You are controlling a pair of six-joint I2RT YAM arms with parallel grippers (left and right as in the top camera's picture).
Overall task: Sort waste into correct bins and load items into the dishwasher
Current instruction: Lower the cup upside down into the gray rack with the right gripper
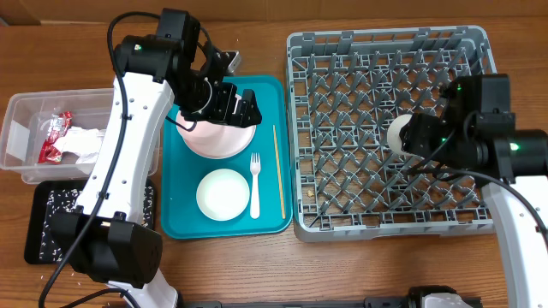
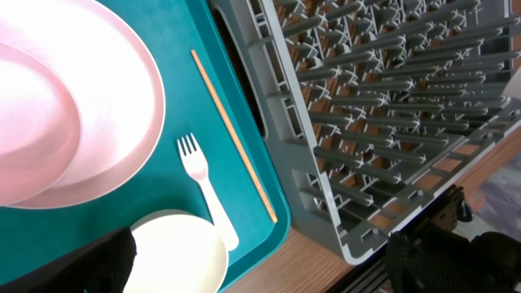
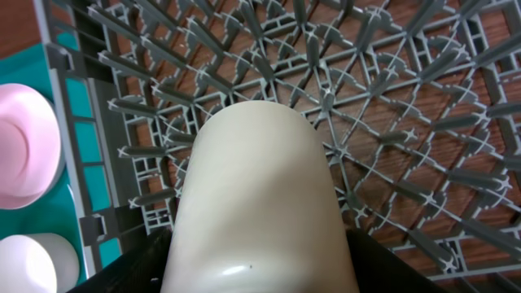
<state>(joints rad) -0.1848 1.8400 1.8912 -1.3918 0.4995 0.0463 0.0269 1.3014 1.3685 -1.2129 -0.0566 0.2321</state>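
Left gripper [image 1: 244, 109] hangs wide open with nothing in it, right over the pink plate [image 1: 214, 141] on the teal tray [image 1: 184, 218]. Sharing that tray are a white bowl [image 1: 223, 194], the fork [image 1: 254, 184] and the chopstick [image 1: 278, 171]. Right gripper [image 1: 402, 137] is clamped on a small white cup [image 3: 256, 195] above the grey rack [image 1: 385, 214] pegs. The clear tub [image 1: 26, 120] has the red wrapper [image 1: 53, 137] and napkins [image 1: 86, 141] in it.

- Pink plate [image 1: 214, 137], white bowl [image 1: 222, 194], fork [image 1: 254, 184], chopstick [image 1: 278, 171]: resting on teal tray [image 1: 184, 222].
- White cup [image 1: 398, 135]: on its side over grey rack [image 1: 385, 214].
- Red wrapper [image 1: 53, 139], napkins [image 1: 86, 141]: in clear tub [image 1: 19, 128].
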